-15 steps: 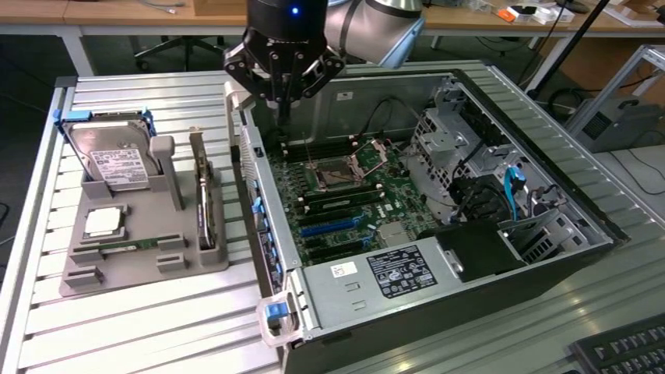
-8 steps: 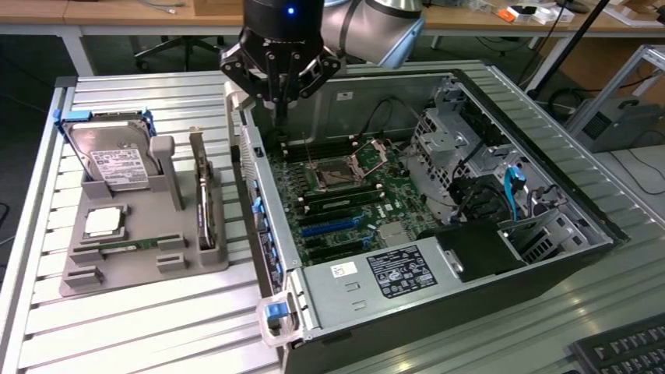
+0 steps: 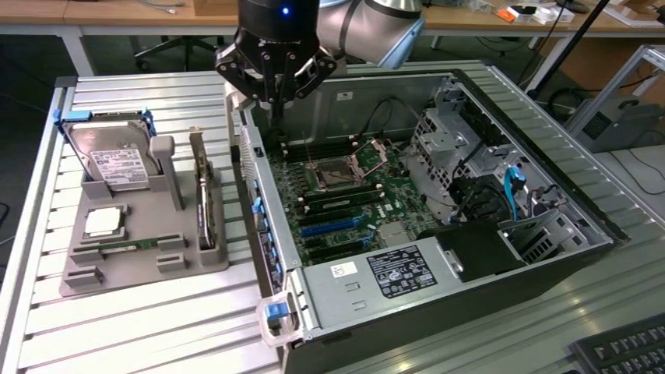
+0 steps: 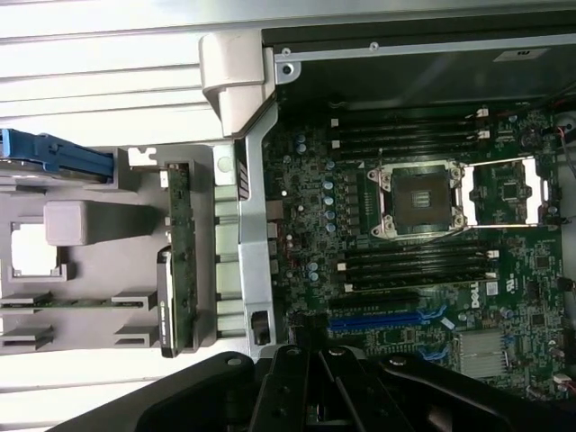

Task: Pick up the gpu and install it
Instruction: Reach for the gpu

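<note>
Over the case [image 3: 364, 93] rim, the end effector [image 3: 277, 109] hangs closed, empty; gpu [image 3: 205, 195] stands in holder [image 3: 124, 273].

The ribbed metal table [image 3: 156, 327] under me carries three things directly: a grey parts tray [image 3: 78, 284] toward the exterior view's left, an open computer case [image 3: 353, 89] just beside it, and a black keyboard [image 3: 624, 351] at the exterior view's lower right.

Gripper [image 3: 276, 98] — vertical, tips down, jaws fully closed, nothing clamped between them. Linkage bars [image 4: 270, 396] fan outward above tips, symmetrical on both sides. Black wrist housing [image 3: 276, 23] directly above gripper, blue indicator [image 3: 286, 9] lit. Grey arm joint [image 3: 379, 27] behind housing — offset from tool toward exterior view's right.
</note>
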You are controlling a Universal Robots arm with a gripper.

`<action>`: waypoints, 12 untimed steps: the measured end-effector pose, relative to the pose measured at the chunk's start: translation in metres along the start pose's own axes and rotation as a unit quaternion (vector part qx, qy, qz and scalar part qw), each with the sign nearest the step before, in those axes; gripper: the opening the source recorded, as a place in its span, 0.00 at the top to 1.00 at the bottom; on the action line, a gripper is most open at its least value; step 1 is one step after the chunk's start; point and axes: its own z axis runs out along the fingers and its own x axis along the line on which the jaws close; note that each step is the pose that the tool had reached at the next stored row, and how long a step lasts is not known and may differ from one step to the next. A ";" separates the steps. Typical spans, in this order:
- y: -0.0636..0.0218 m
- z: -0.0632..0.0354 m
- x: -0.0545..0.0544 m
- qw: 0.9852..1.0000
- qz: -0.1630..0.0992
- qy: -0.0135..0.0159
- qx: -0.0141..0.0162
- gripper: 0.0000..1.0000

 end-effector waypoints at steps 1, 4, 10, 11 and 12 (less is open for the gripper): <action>-0.0001 0.0000 0.001 1.000 0.000 0.000 0.000 0.89; -0.0002 0.0000 0.002 1.000 0.000 0.000 0.000 0.89; -0.0005 0.0000 0.006 1.000 0.000 0.000 0.000 0.89; -0.0006 0.0000 0.007 1.000 0.000 0.000 0.000 0.89; -0.0006 0.0000 0.008 1.000 0.000 0.000 0.000 0.89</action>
